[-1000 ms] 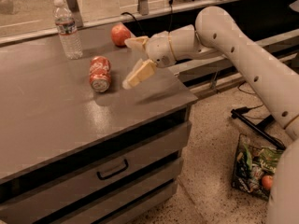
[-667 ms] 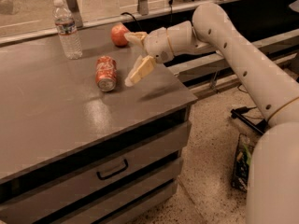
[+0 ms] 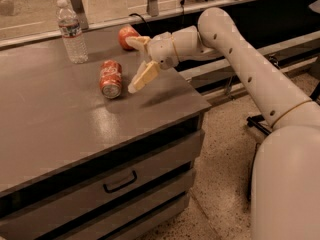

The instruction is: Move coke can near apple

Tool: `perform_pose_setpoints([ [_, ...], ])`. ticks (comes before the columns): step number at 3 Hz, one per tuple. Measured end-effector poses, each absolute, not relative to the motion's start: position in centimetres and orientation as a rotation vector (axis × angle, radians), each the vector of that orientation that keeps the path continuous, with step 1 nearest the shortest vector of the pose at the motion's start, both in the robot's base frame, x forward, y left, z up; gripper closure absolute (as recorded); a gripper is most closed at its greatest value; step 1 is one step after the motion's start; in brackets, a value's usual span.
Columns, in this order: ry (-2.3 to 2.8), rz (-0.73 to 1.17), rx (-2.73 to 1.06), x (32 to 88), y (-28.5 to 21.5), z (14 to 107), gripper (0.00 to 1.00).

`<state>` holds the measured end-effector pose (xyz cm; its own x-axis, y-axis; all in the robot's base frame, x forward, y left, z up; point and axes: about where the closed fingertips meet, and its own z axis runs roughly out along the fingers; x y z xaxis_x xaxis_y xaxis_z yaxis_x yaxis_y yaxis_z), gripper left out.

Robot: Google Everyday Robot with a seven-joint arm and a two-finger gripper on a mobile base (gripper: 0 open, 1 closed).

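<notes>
Grey desk point(image 3: 60, 129) carries coke can point(image 3: 111, 78), lying on side, unheld. Apple point(image 3: 126, 36) sits apart from can, by back edge. Tool point(image 3: 141, 60) open, empty, just right of can, below apple. Judgement: can fairly close to apple, gap remains; final move outstanding.

Apple point(image 3: 123, 36) partly hidden behind tool point(image 3: 131, 64), robot body point(image 3: 290, 184) cropped at right

**Can on its side, apple upright behind**

The can point(image 3: 110, 78), orange-red with white script, lies on its side just beside the lower finger of the wide-spread gripper point(image 3: 139, 60), not touching it. The glossy red apple point(image 3: 125, 36) sits just behind the upper finger.
</notes>
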<state>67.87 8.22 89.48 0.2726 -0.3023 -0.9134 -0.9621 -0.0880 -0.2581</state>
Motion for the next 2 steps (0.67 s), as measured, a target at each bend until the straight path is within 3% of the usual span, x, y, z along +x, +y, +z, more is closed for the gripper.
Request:
perform_pose_setpoints([
  [2,1.268,0.858,-1.592,67.25,9.54,88.47,0.0],
])
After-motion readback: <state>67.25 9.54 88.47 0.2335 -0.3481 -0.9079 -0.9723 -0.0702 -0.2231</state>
